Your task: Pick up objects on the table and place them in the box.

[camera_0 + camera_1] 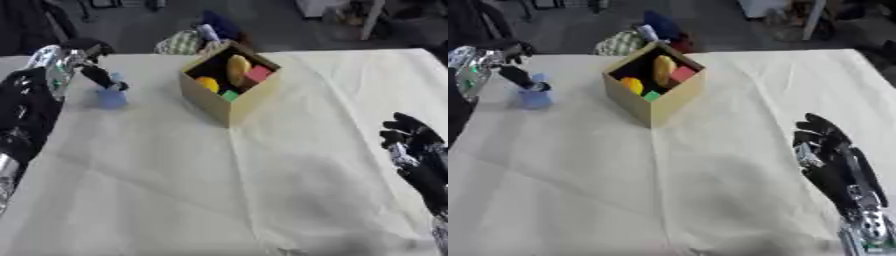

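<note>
Left eye view shows my left hand (98, 75) at the upper left of the frame, its dark fingers reaching down onto a small pale blue object (111, 96) that sits on the white tablecloth (175, 175). The fingers seem to close on its top, though the blur there keeps me from being sure they have it pinched. If they only touch it, lifting now would leave it behind or tip it over. If I do have it, the carry to the right could clip the near wall of the cardboard box (210, 102), which stands just right of the object at upper centre, turned corner-on towards me.

Counted, left to right: one blue object outside the box; one box; inside it one orange-yellow piece (207, 83), one green piece (229, 95), one tall yellow piece (237, 69) and one red block (258, 73).

My right hand (826, 150) rests idle at the lower right, fingers spread and relaxed, holding nothing.
</note>
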